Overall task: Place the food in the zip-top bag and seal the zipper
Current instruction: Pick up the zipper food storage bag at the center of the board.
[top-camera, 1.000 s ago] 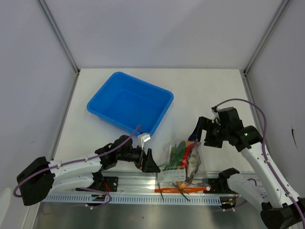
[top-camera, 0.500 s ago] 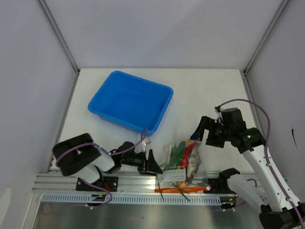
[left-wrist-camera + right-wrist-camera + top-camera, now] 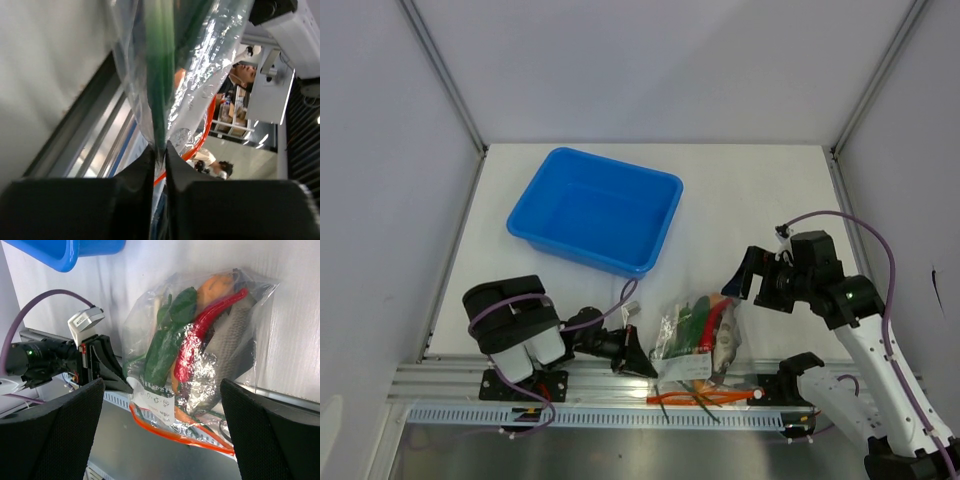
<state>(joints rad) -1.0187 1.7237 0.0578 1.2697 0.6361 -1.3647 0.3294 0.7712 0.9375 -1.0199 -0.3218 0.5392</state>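
**Zip-top bag (image 3: 698,335) pinched at near edge**

Lies at near worktop (image 3: 750,190) edge, filled with food (image 3: 165,345), zipper (image 3: 705,397) overhanging the metal rail (image 3: 450,380). Gripped on left side by clenched left jaws; flanked on right by released right jaws, apart.

The tray (image 3: 595,210) sits at the rear left of the surface (image 3: 760,190). The zip-top bag (image 3: 698,330) lies near the front edge, about midway across, with the food (image 3: 165,350) inside it and its zipper (image 3: 705,398) end over the rail (image 3: 450,378) in front. The left hand (image 3: 642,360) touches the bag's left edge; the right hand (image 3: 740,280) hangs behind and right of the bag, apart from it
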